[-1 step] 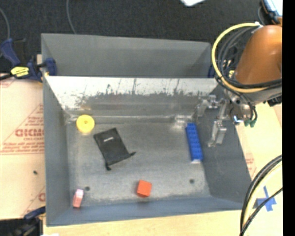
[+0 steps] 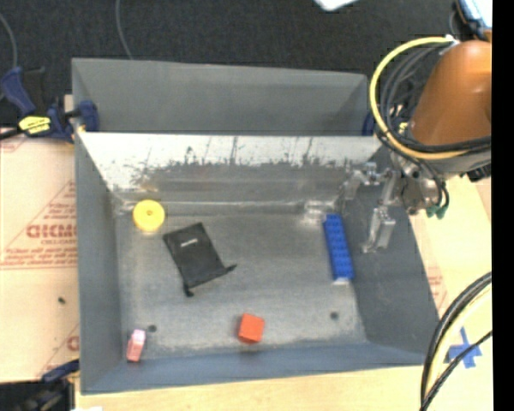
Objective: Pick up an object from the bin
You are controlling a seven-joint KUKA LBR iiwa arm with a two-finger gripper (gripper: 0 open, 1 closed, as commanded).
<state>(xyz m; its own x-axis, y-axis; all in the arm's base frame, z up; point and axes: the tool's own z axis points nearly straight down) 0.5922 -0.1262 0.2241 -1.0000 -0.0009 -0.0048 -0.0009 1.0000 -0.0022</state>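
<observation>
From the camera view, the gripper (image 2: 367, 211) hangs at the right side of the grey bin (image 2: 240, 157), above the foot of its sloping right wall, since the arm enters from that side. Its fingers (image 2: 379, 228) look spread apart with nothing between them, so no grasp is made yet. Just beside them, to the left, a long blue brick (image 2: 337, 247) lies flat on the bin floor, pointing toward the back wall; being nearest, it is the likeliest pick, though the fingers are not round it. The rest lie singly and well apart, each with room for a grasp: a black flat case (image 2: 197, 254) mid-floor, a yellow disc (image 2: 148, 216) near the back left, an orange cube (image 2: 251, 328) and a small pink piece (image 2: 136, 345) along the front
</observation>
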